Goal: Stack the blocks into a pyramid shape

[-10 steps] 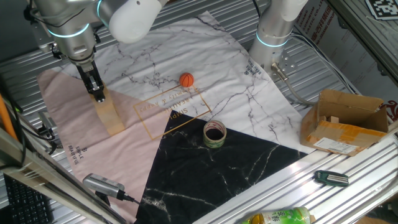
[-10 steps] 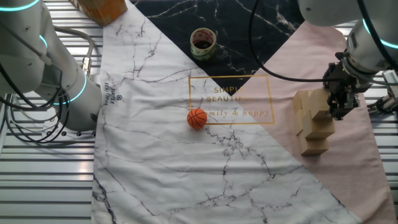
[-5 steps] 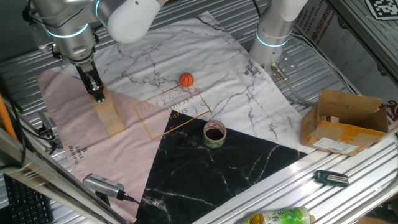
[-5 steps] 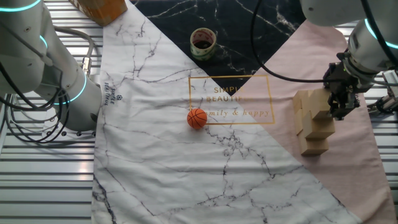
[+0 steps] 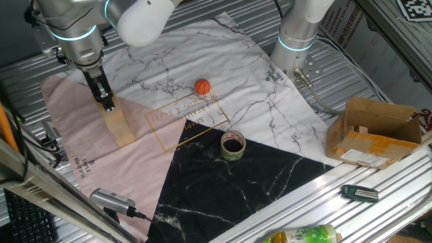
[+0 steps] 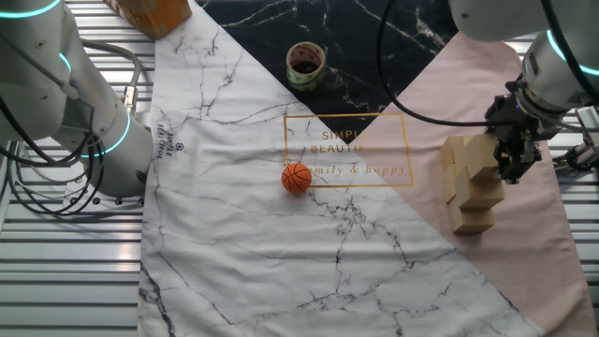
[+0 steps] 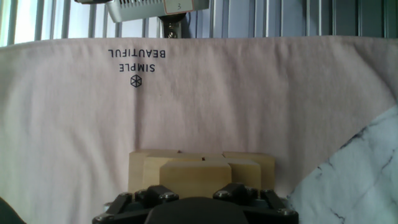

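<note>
Because the hand (image 6: 512, 171) sits right at the top of the blocks (image 6: 468, 183), you have the apex cube directly beneath the fingers, with the row's long axis running roughly twelve to six in the other fixed view. From these frames you can tell that the fingers do not pinch that top cube but stand spread. The blocks are plain light-tan wood, stepped in tiers, standing on the pink cloth (image 6: 524, 239) at about three o'clock from the orange ball (image 6: 296, 178).
</note>
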Controlling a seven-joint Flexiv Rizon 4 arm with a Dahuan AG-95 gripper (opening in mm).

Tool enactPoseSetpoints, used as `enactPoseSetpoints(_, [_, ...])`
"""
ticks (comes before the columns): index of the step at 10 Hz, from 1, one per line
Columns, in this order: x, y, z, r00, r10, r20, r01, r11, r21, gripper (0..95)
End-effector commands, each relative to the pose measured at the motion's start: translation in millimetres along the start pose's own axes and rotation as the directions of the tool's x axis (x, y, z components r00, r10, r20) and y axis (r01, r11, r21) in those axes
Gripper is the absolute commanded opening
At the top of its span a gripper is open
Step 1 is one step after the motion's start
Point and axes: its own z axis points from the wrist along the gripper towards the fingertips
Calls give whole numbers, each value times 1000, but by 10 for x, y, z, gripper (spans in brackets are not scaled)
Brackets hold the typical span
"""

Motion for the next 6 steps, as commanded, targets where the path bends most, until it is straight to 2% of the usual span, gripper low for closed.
enactPoseSetpoints(1, [-9, 1, 1, 1000, -17, -3, 16, 1000, -1, 950])
enactPoseSetpoints(6, [-3, 32, -44, 1000, -22, -2, 22, 1000, 1, 950])
